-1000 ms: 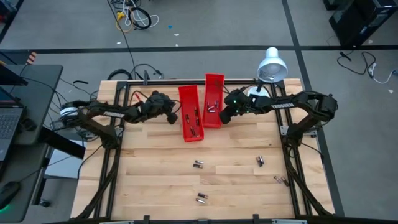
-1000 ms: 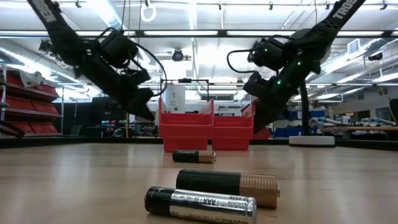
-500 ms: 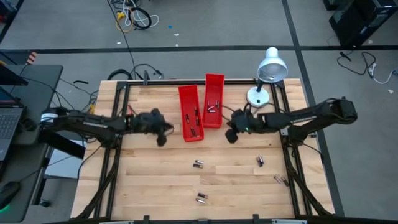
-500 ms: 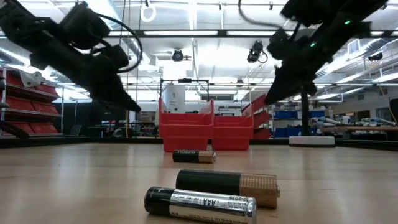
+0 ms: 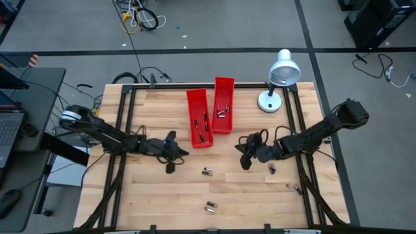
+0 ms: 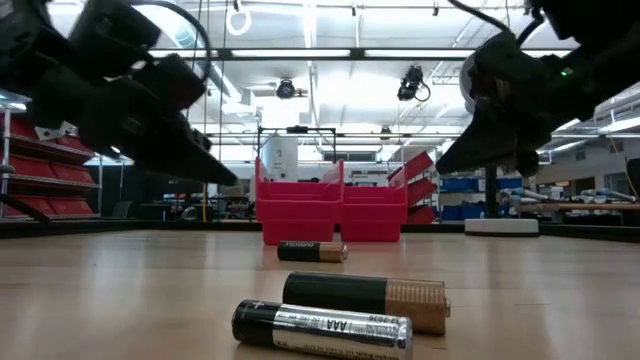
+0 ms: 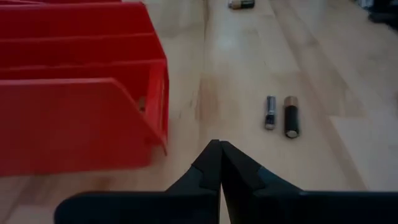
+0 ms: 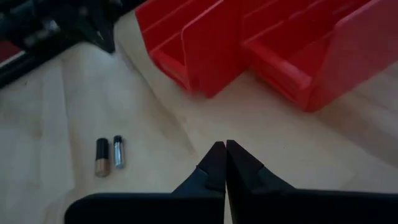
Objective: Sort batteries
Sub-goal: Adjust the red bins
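Note:
Two red bins (image 5: 199,127) (image 5: 223,112) stand side by side at the table's far middle, with batteries (image 5: 221,110) lying inside. Loose batteries lie on the wood: a pair (image 5: 207,171) at the centre, a pair (image 5: 210,207) near the front edge, and others (image 5: 272,168) (image 5: 292,188) to the right. My left gripper (image 5: 170,166) hovers shut just left of the centre pair (image 7: 280,115), with nothing in it. My right gripper (image 5: 245,164) hovers shut to the right of that pair (image 8: 109,155), also with nothing in it.
A white desk lamp (image 5: 281,71) stands at the table's far right corner. Black frame rails (image 5: 120,162) run along the table's left and right sides. Bare wood lies between the bins and the centre pair of batteries.
Both grippers have swung away from the red bins toward the table's near edge. They now hover over the bare wood on either side of the centre pair of batteries. The batteries and the bins have not moved.

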Available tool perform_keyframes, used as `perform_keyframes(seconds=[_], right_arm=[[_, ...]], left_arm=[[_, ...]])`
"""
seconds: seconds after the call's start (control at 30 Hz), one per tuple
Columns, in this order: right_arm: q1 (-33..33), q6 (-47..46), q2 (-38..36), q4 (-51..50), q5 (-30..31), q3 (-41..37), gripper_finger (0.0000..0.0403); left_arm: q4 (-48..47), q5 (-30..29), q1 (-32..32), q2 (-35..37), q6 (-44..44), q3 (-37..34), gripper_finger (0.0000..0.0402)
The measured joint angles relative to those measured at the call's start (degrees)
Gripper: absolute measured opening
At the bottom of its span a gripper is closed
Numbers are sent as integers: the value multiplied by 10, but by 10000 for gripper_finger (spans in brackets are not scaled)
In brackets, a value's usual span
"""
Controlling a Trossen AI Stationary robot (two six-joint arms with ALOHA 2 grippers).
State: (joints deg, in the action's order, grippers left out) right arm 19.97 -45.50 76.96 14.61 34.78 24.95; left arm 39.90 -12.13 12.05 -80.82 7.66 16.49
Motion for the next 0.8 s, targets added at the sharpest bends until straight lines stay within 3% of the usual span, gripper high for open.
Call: perform_keyframes(seconds=[0.1,0.23,0.43,0.6,0.8], right_arm=[[14,-5,21,21,40,0,0],[17,-9,45,42,47,0,0],[1,-10,75,77,67,0,0],[-17,-10,73,78,76,1,0],[-3,-8,84,117,65,2,0]], left_arm=[[16,-20,-1,-49,0,20,15],[14,-107,-11,-100,9,41,15],[14,-215,-48,-114,34,42,15],[20,-214,-77,-111,34,41,15],[-12,-201,-70,-111,37,42,15]])
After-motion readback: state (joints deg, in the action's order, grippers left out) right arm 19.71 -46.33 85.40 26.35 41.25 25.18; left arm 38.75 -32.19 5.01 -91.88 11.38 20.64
